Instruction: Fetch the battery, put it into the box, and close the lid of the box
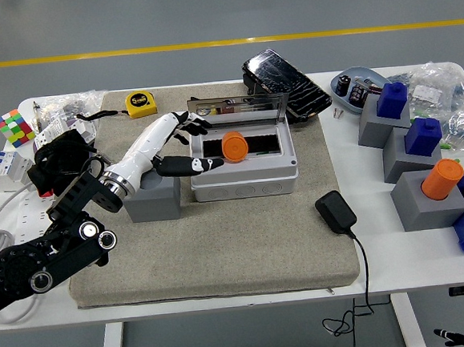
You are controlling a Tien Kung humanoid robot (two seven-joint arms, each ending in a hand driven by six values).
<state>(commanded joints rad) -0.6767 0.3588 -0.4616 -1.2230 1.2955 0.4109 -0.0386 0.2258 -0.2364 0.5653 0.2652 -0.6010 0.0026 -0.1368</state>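
The orange battery (234, 147) lies inside the grey box (245, 185) at the middle of the felt mat. The box's clear lid (235, 109) stands up along its back edge. My left hand (196, 146), white with black fingertips, hovers at the box's left end with its fingers spread and nothing in them. Its thumb (193, 165) stretches over the box's left rim, pointing toward the battery without touching it. The black left arm runs back to the lower left corner.
A small grey block (152, 199) sits under my wrist, left of the box. A yellow tape measure (140, 103) and a black device (285, 84) lie behind. A black charger (335, 212) rests at front right. Grey blocks (423, 199) with blue and orange caps stand on the right.
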